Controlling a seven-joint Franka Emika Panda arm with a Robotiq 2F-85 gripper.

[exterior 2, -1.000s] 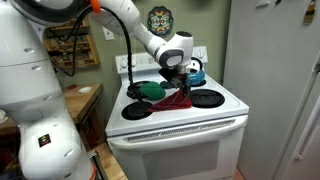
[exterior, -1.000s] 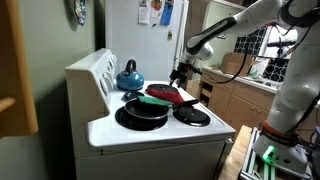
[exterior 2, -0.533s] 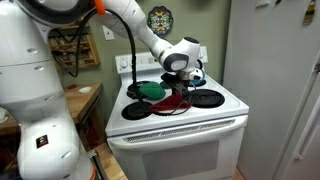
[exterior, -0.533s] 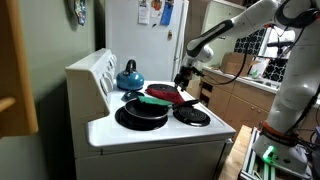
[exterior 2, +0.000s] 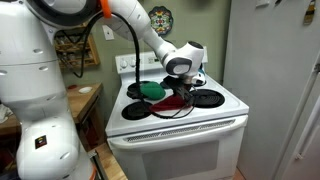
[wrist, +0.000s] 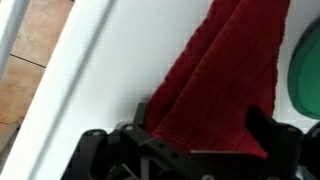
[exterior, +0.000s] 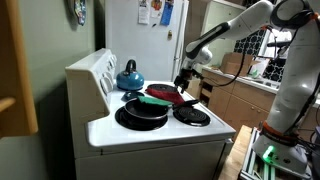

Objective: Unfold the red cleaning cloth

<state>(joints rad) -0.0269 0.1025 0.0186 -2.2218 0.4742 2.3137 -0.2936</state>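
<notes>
Pincer [exterior: 181, 77] sits low over the white stove tabletop [exterior: 108, 131], right at the red cleaning cloth [exterior: 168, 94]. In the wrist view the pincer [wrist: 198, 135] has its 2 jaws standing apart, released, with the lower end of the red cleaning cloth [wrist: 220, 70] lying between them; whether the pads touch the fabric can't be told. The cloth runs away from the pincer as a long band, doubled over along 1 edge, flat on the tabletop [wrist: 100, 70]. Green item [wrist: 306, 65] is just beside the cloth, off to 1 side of the pincer. In both exterior views the cloth [exterior 2: 172, 101] lies under and just in front of the pincer [exterior 2: 183, 86], between the burners. Green item [exterior: 155, 101] rests on the black frying pan [exterior: 142, 114], beside the pincer and touching or nearly touching the cloth. Blue kettle [exterior: 129, 76] stands behind the pan, apart from the pincer. 1 bare black burner [exterior: 192, 116] is near the pincer on the side away from the pan.
</notes>
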